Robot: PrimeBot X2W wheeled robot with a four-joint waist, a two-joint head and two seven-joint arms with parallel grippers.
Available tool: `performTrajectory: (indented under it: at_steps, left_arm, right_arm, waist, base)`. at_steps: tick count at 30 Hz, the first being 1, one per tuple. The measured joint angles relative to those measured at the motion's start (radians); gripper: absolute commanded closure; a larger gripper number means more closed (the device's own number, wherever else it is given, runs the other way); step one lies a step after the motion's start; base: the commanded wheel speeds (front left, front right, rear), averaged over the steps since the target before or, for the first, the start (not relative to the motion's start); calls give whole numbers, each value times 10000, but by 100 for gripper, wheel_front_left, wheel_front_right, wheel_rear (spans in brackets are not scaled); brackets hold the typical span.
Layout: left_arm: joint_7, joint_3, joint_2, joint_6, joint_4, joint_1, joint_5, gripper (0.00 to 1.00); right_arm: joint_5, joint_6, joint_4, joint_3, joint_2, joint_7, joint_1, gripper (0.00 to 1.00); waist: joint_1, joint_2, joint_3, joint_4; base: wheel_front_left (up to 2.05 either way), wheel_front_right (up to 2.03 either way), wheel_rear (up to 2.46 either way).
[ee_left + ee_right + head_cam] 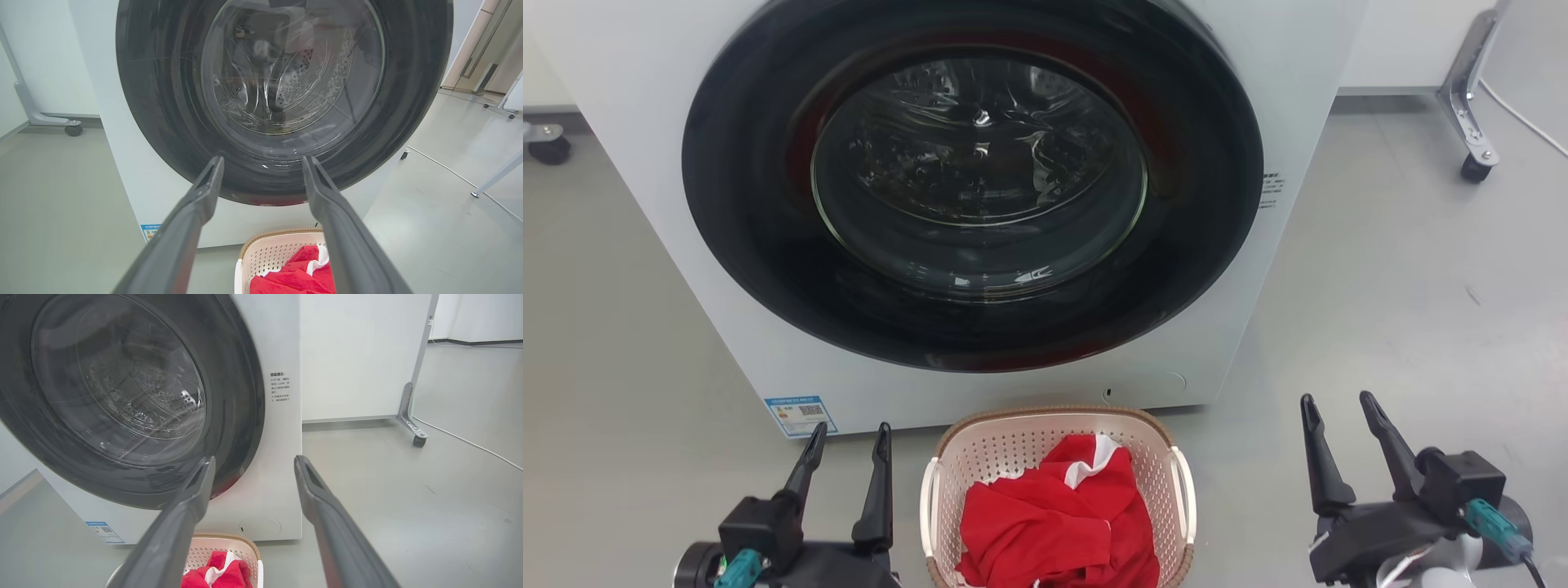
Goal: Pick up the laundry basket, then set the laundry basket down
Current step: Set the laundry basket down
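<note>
Plastic, so likely stiff and light: before the washer (1013,204), the left hand (851,429) is spread and empty, the basket (1054,412) sits on the floor (1380,286) holding soft red cloth (1062,523), the right hand (1338,400) spread too. Its side handles (925,506) look best to grip.

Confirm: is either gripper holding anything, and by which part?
Nothing held. Left gripper and right gripper are both open and empty, apart from the laundry basket between them.
</note>
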Motion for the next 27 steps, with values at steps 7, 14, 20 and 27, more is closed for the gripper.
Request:
performTrajectory:
  at_steps: [7, 14, 20, 27]
  left_arm:
    - [0, 44, -23, 90, -704, 745, 84, 0]
    - [0, 111, -33, 196, -1233, 1263, 104, 0]
    - [0, 253, -36, 259, -1515, 1336, 174, 0]
    - [0, 324, -56, 337, -1615, 1569, 188, 0]
  right_arm:
    - [-54, -171, -686, -290, -19, 0, 922, 0]
    - [-405, -257, -1388, -441, -25, 0, 1508, 0]
    - [-558, -301, -1791, -510, -25, -2, 1822, 0]
    - [-558, -374, -1875, -589, -15, -2, 2024, 0]
  waist:
    - [0, 0, -296, 0]
    - [0, 1, -445, 37]
    - [1, 1, -507, 46]
    - [1, 1, -534, 46]
  base:
    - [0, 0, 0]
    - [0, 0, 0]
    - [0, 0, 0]
    - [0, 0, 0]
